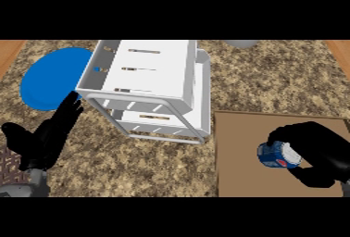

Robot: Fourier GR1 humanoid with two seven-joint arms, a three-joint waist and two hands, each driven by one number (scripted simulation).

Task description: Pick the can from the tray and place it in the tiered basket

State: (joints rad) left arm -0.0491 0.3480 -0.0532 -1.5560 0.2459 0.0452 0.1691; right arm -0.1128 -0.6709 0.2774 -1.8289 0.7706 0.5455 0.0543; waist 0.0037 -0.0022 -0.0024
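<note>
A blue and white can (277, 155) with a red mark sits over the brown tray (246, 139) at the lower right. My right hand (321, 152) is curled round the can from the right, its fingers and thumb wrapping it. Whether the can still rests on the tray I cannot tell. The white tiered basket (147, 69) stands at the upper middle, its lower tier (164, 122) showing beneath the top one. My left hand (48, 136) rests open at the lower left, fingers pointing up, just left of the basket.
A blue round plate (48, 83) lies on the speckled counter to the left of the basket. A grey object (239, 43) peeks in at the top edge. A dark woven item (8, 162) shows at the left edge.
</note>
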